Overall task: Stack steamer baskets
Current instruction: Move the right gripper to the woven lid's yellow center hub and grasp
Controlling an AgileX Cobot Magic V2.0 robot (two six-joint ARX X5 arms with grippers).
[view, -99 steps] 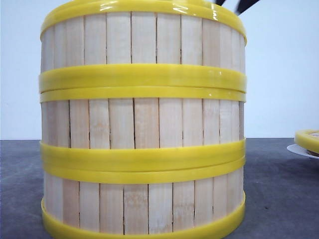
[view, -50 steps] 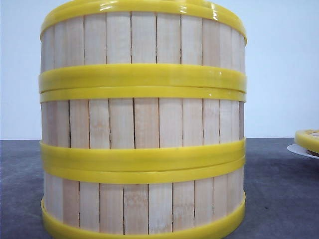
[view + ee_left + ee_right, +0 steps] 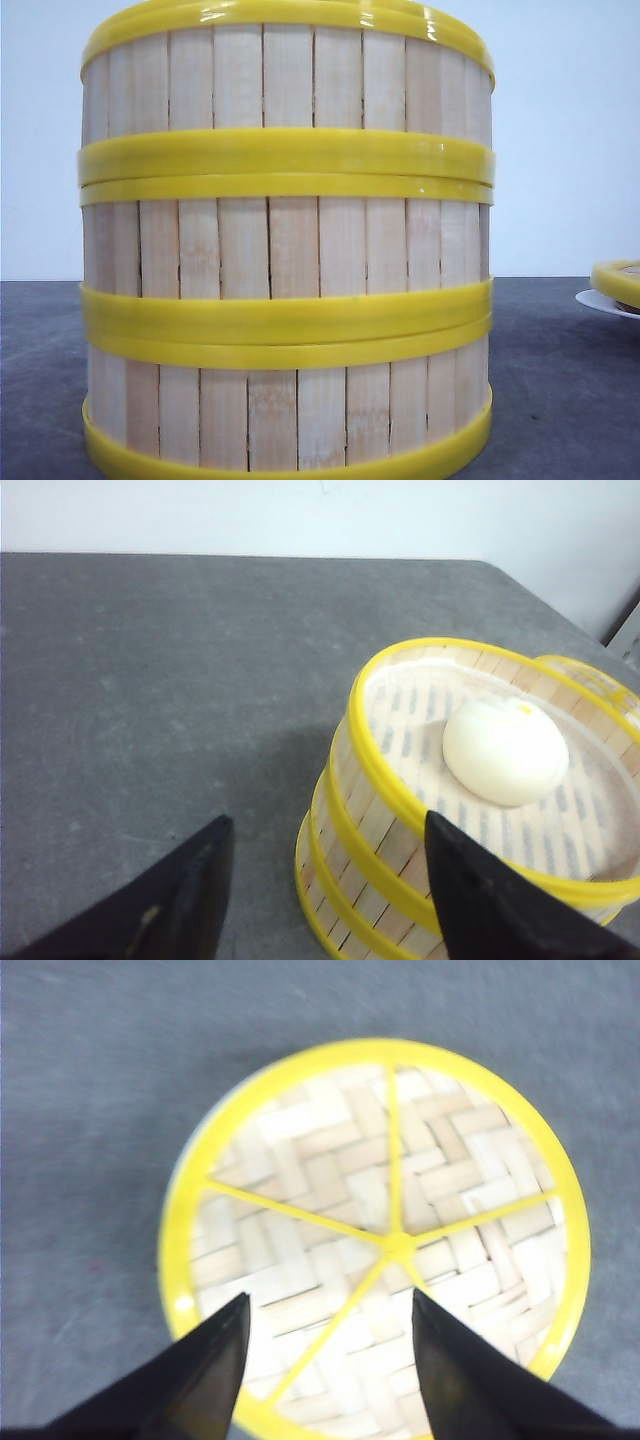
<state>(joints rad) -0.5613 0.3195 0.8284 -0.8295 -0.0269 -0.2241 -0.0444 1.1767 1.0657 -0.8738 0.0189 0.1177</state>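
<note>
steamer baskets (image 3: 287, 250) unmoved — no change

The steamer baskets (image 3: 285, 250) have pale wood strips going up and down, with shiny yellow rings. The bun (image 3: 505, 750) is white. The lid (image 3: 375, 1235) is pale zigzag weave with yellow spokes. The table (image 3: 150, 680) is dark grey.

pale wooden steamer baskets (image 3: 285, 250), glossy yellow rims

A dark grey table (image 3: 560, 400) with a faintly speckled, matte top fills the lower ground; behind it stands a plain pale wall (image 3: 560, 150), bare and evenly lit. In the left wrist view the table's far edge meets the wall; its corner is rounded; shadows are soft.
</note>
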